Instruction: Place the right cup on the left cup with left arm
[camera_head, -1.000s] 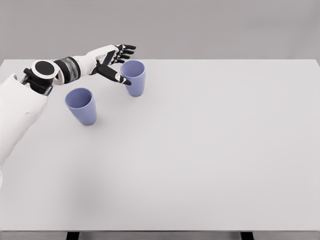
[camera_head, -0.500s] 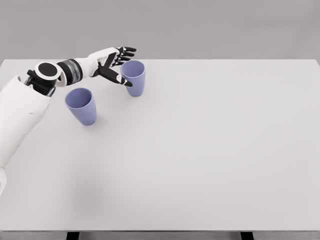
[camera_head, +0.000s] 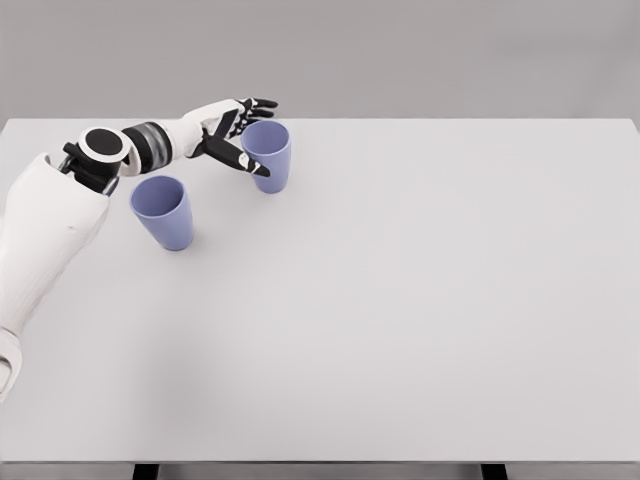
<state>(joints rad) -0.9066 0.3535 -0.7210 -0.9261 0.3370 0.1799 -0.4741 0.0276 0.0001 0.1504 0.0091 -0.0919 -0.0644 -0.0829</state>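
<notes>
Left hand (camera_head: 232, 130), fingers spread and holding nothing, sat just left of the upright lavender plastic cup on the right (camera_head: 268, 154), well apart from its left twin (camera_head: 163, 211); best to wrap mid-wall squarely, avoiding a tip.

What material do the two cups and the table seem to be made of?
Both the right cup and the left cup look like matte plastic: uniform lavender-blue, thin rims, no glare. The table appears as a smooth, pale grey laminate or painted surface with no grain, though a simulator render leaves this open.
</notes>
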